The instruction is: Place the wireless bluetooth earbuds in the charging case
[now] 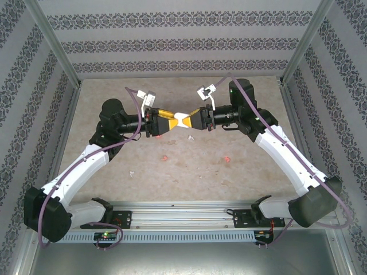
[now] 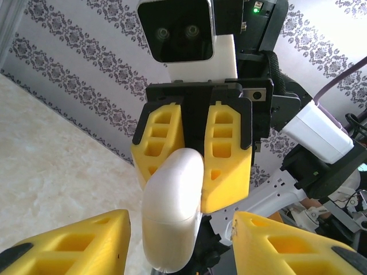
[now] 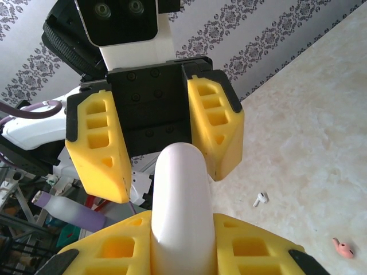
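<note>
So the charging case (image 1: 183, 121) is up in the air over the middle of the table (image 1: 189, 183), right between the two arms. It's a smooth white rounded thing, and its long axis runs across the line between the tools, back to front in the top view, roughly level. The right tool (image 1: 195, 121) is clamped narrow on one edge of it. The left tool (image 1: 172, 122) has its jaws spread on either side of the other edge, not gripping. Down on the table there are three coral earbuds (image 1: 165, 156) (image 1: 227, 158) lying well apart, and a white earbud (image 1: 131, 172) off to the left. They're too tiny in the top view to tell which way they point.
</note>
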`<state>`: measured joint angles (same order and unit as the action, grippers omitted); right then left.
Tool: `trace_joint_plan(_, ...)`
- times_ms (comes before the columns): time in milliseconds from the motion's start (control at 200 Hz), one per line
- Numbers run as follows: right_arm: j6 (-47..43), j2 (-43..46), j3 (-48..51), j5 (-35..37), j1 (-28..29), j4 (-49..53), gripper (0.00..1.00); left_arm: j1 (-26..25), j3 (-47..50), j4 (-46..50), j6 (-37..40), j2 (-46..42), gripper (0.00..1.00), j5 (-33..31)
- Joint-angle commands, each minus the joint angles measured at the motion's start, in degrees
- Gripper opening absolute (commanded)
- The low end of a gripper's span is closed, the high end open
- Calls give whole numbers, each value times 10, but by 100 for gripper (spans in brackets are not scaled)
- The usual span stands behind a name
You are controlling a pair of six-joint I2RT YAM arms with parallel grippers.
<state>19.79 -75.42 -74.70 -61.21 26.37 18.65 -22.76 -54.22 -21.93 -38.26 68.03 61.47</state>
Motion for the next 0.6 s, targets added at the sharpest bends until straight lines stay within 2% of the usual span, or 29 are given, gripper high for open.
trace_joint_plan(0, 8, -3, 3, -23, -3, -27, 11, 2, -5, -27, -9, 10, 50, 22)
trace_joint_plan(145, 11, -6, 2, -26, 0, -33, 11, -3, -15, -6, 6, 18, 49, 24)
trace_joint_plan(345, 3, -12, -1, -25, 7, -25, 11, -4, -16, -15, -2, 24, 39, 24)
trace_joint_plan(594, -3, -15, -5, -22, 10, -17, 11, -10, -16, -26, -12, 30, 39, 23)
